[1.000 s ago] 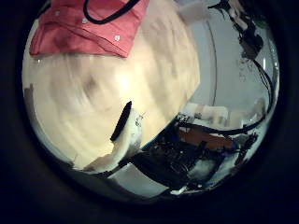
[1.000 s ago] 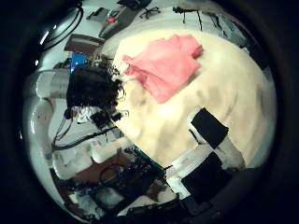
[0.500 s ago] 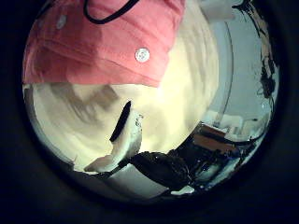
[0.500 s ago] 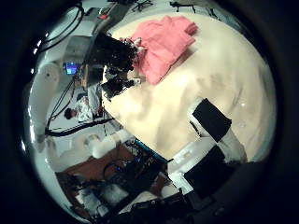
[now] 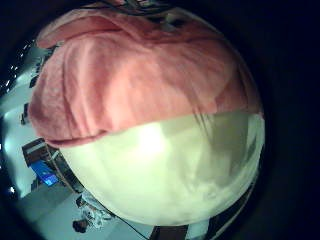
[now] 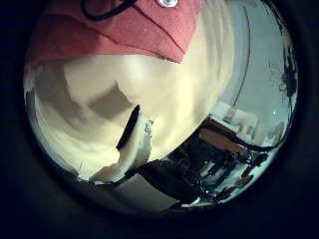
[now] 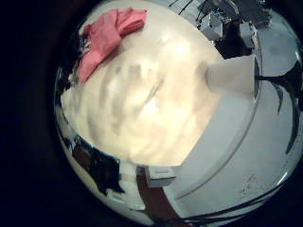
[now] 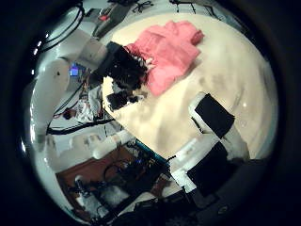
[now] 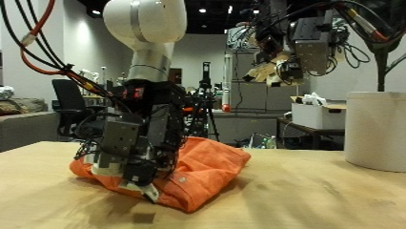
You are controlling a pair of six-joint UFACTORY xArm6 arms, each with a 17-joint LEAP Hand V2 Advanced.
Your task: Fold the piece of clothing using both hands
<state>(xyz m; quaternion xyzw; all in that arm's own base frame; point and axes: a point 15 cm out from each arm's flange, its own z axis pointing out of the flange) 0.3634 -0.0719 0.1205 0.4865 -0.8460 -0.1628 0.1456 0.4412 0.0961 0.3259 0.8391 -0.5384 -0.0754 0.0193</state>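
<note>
An orange-red garment (image 9: 210, 172) lies bunched on the light wooden table (image 9: 305, 205). My left hand (image 9: 133, 153) hangs down at the garment's near edge with straight fingers, and nothing is pinched. The left little finger side palm view is mostly filled by the cloth (image 5: 140, 80). In the left thumb side palm view, a buttoned hem (image 6: 110, 35) shows beyond one finger (image 6: 133, 139) over bare table. My right hand (image 9: 294, 48) is raised high, off to the side, open and empty. From up there it sees the garment (image 8: 167, 52) with the left hand (image 8: 122, 75) against it.
A tall white cylinder (image 9: 375, 129) stands on the table to the right of the raised right hand, also seen as a cylinder (image 7: 232, 76) from the right palm. Chairs and equipment stand behind the table.
The left hand has moved up against the garment's edge and lowered toward it. The right hand has stayed high, shifting only slightly.
</note>
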